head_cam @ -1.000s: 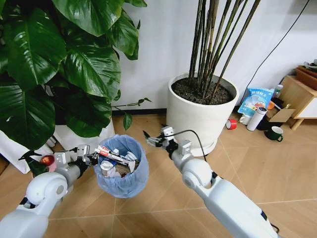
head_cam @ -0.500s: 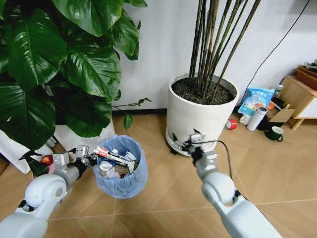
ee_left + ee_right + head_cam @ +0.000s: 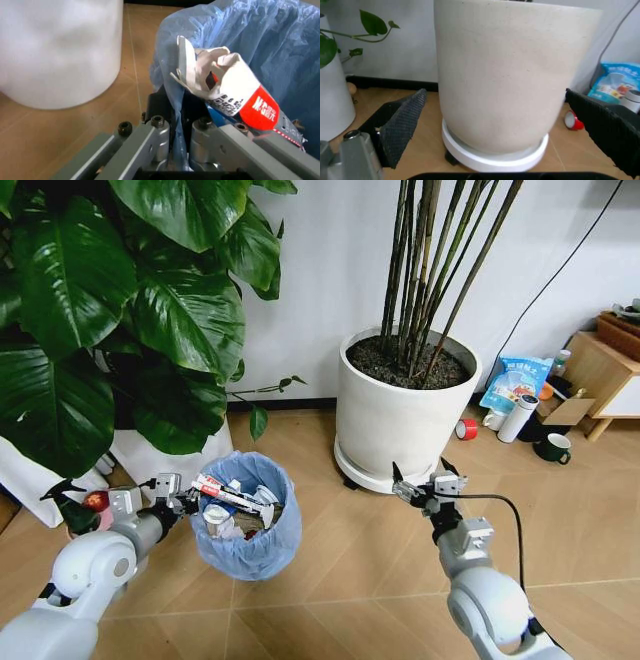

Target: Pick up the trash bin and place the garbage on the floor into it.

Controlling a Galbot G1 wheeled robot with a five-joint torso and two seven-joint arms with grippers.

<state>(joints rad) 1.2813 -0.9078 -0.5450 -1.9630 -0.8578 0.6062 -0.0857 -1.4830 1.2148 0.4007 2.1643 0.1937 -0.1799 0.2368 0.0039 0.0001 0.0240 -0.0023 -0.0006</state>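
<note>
The trash bin (image 3: 247, 520), lined with a crinkly light-blue bag, hangs just above the floor (image 3: 340, 580) at lower left. My left gripper (image 3: 186, 502) is shut on its left rim; in the left wrist view the fingers (image 3: 159, 135) pinch the blue bag (image 3: 260, 41). Garbage lies inside the trash bin: a long tube (image 3: 230, 493) and a torn white-and-red carton (image 3: 235, 93). My right gripper (image 3: 424, 484) is open and holds nothing, low in front of the big white pot (image 3: 512, 75). A small red object (image 3: 467, 430) (image 3: 573, 120) lies on the floor beside that pot.
The big white pot (image 3: 405, 415) holds tall stalks. A leafy plant (image 3: 120, 310) overhangs the left, with its white pot (image 3: 165, 455) behind the bin. At right stand a white bottle (image 3: 518, 418), a dark mug (image 3: 553, 448), a blue bag (image 3: 515, 383) and a wooden stand (image 3: 600, 370).
My right arm has swung from beside the bin to the right, ending low in front of the big white pot. The left gripper and the bin have stayed put.
</note>
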